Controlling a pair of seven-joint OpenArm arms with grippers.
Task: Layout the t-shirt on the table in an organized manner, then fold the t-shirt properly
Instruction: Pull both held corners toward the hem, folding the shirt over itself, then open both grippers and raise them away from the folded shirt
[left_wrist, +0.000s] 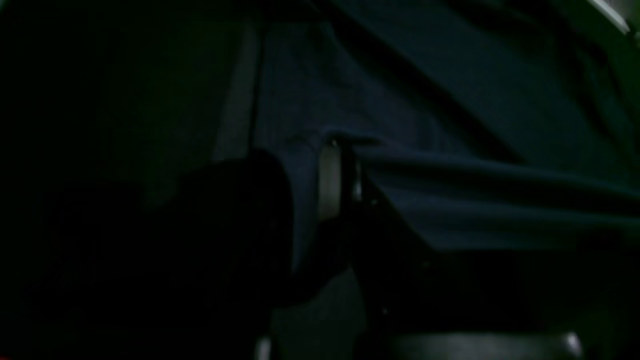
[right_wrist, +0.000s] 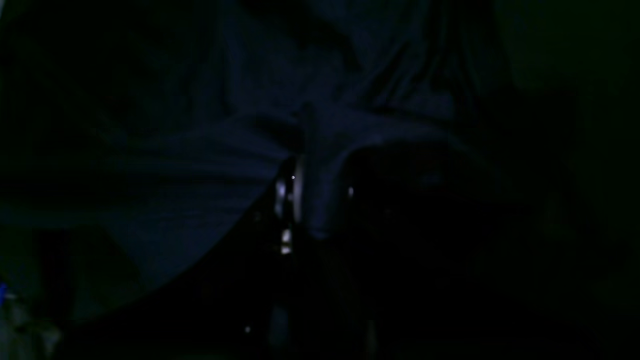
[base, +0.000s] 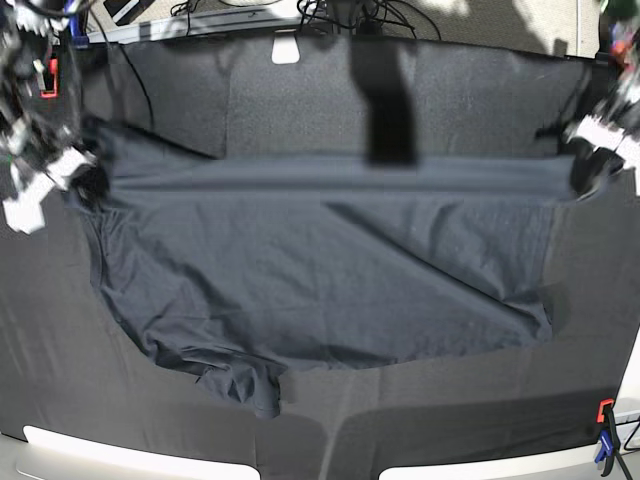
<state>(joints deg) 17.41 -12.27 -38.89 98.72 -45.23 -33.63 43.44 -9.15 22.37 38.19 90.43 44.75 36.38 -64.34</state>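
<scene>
The dark charcoal t-shirt (base: 330, 270) is stretched taut along its far edge between my two grippers, and the rest drapes toward the front of the table (base: 300, 90), with a sleeve bunched at the front left (base: 245, 385). My left gripper (base: 585, 168) at the right is shut on one end of that edge. In the left wrist view its fingers (left_wrist: 330, 180) pinch the cloth (left_wrist: 475, 200). My right gripper (base: 85, 182) at the left is shut on the other end. In the right wrist view (right_wrist: 305, 195) it pinches the fabric (right_wrist: 200, 195). Both wrist views are very dark.
A dark shadow falls over the table's far middle, beside a white object (base: 287, 48) at the back edge. A red and blue clamp (base: 604, 445) is at the front right corner and a red clamp (base: 48, 80) at the back left. Cables lie behind the table.
</scene>
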